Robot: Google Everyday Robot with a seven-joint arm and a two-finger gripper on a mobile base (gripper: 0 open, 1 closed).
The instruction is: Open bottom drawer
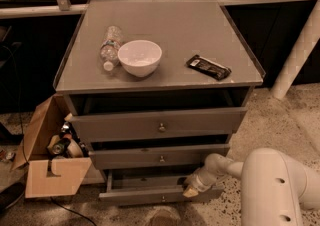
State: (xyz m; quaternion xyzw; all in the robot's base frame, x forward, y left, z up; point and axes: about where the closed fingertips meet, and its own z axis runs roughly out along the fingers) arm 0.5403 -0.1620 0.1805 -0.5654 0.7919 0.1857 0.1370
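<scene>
The grey cabinet [160, 25] has three drawers, all pulled out a little. The bottom drawer [140, 196] has the slimmest front, with a small brass knob [162, 199] at its centre, and stands partly open with its shallow tray showing behind the front. My gripper [190, 190] is at the top edge of this drawer's front, right of the knob. It reaches in from the white arm [280, 190] at the lower right. The middle drawer [160, 157] and top drawer [160, 125] sit above.
On the cabinet top stand a white bowl [140, 57], a lying plastic bottle [110, 45] and a dark snack packet [208, 67]. An open cardboard box [50, 165] with cans stands on the floor to the left. A white post [297, 52] rises at the right.
</scene>
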